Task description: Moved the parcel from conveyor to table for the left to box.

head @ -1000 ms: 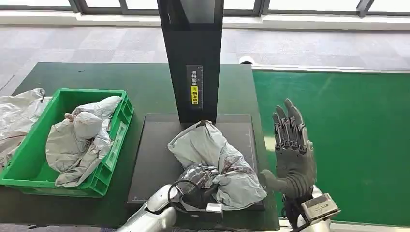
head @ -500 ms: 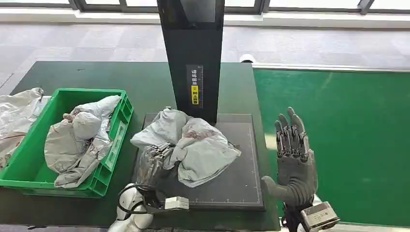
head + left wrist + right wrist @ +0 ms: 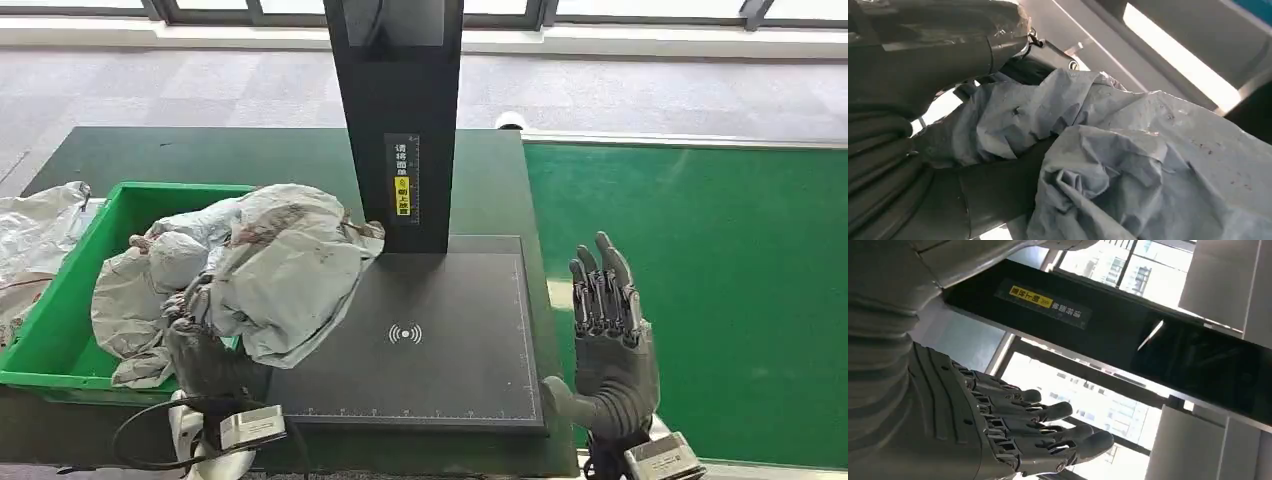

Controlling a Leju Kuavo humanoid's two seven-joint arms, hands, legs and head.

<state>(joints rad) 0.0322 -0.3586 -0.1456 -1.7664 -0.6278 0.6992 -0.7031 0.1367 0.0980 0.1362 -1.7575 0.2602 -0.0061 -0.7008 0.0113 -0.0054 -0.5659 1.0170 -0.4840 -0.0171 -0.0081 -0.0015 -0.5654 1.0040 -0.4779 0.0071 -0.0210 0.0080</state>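
A dark green counter carries a black scanner pad, with the conveyor beside it and grey floor beyond. The left hand grips the crumpled grey parcel, which slants up and away from it over the green bin's right rim. The right hand stands empty, fingers spread.

I count one green crate. One grey parcel hangs over the crate's right rim, at least two more bagged parcels lie inside it, and one pale bag sits left of it.
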